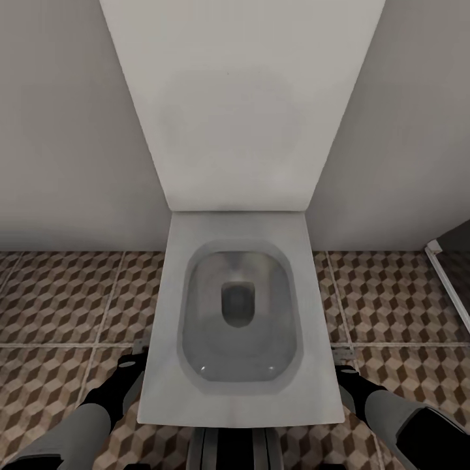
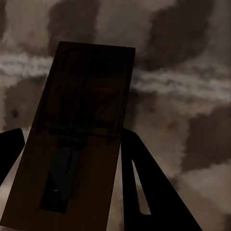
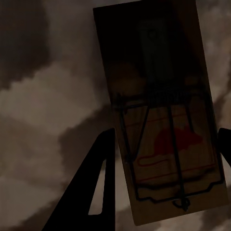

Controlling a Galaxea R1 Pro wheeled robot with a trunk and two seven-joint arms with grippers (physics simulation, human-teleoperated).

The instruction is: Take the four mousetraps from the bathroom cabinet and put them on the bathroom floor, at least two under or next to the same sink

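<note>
— Two mousetraps were visible, one per wrist camera. Where did the robot stand?

— On the bathroom floor (image 1: 59, 294), tiled in brown and beige cubes with pale grout lines. A plain pale wall (image 1: 65, 130) closed the room from 10 to 2 o'clock in the head view.

— What was in the way?

— One white toilet (image 1: 238, 405), dead centre, bowl open, its lid (image 1: 238, 104) up against the wall at 12 o'clock. It sat between the two arms. At 3 o'clock a white strip (image 1: 447, 277) edged a darker floor patch.

— And the arms?

— The left end effector (image 1: 135, 361) reached down at 8 o'clock, just beside the toilet's rim; the right end effector (image 1: 344, 369) did the same at 4 o'clock.

— Were they gripping?

— In the left wrist view the left mousetrap (image 2: 79, 134), dark wood with a grey metal piece, lay between the dark fingers (image 2: 149, 187), clamped there with blurred tile behind it. In the right wrist view the right mousetrap (image 3: 166, 115), with wire parts and a red mouse print, sat clamped between that arm's fingers (image 3: 91, 192) too, again over tile.

— Touching the floor?

— I couldn't tell.
</note>
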